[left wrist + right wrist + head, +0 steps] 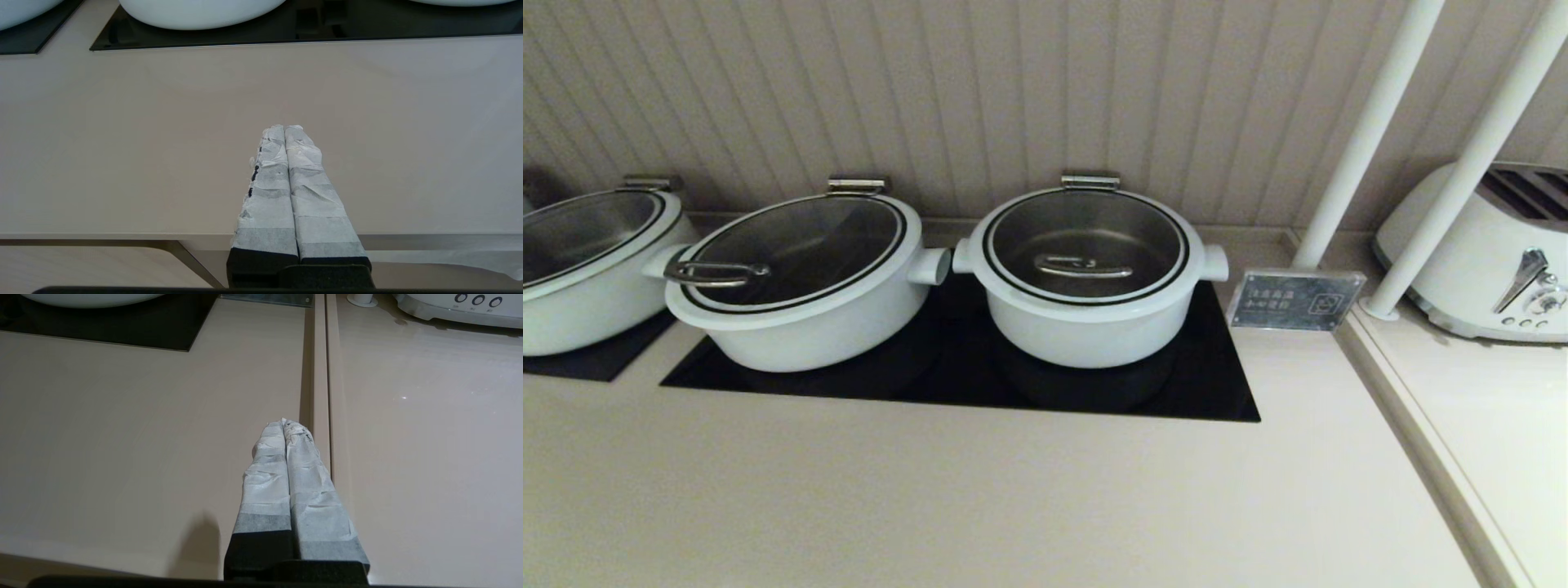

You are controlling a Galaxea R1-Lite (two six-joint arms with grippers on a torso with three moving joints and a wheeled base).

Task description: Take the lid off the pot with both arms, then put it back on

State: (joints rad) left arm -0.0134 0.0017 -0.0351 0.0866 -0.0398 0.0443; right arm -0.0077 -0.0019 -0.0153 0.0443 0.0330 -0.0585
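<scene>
White-taped fingers on both grippers are pressing together, nothing between them. Left gripper [284, 130] is hovering over bare beige counter [980, 506] near its front edge; right gripper [286, 424] is doing the same further right, beside the seam where the counter meets the raised side ledge. Neither arm is showing in the head view, so both are sitting low and back from the work.

The pot [1086, 327] is standing on the black glass hob [947, 376], at its right end, well ahead of both grippers. The lid [1086, 245] is sitting seated in the pot rim, not yet lifted. From the left gripper the pot is lying forward and to the right; from the right gripper, forward and to the left. Judging by the wrist views, the right gripper is probably the nearer one.

Lid handle [1085, 267]: curved steel bar, long axis running left-right across the lid centre. Steel hinge clip [1089, 181] at the far rim, toward the ribbed wall.

Materials: clear glass, dark rim band, glossy white pot body with two stub handles, steel inner wall, likely slick under taped pads.

Oval pot [800, 286] neighbouring on the left; toaster [1486, 261] far right
</scene>
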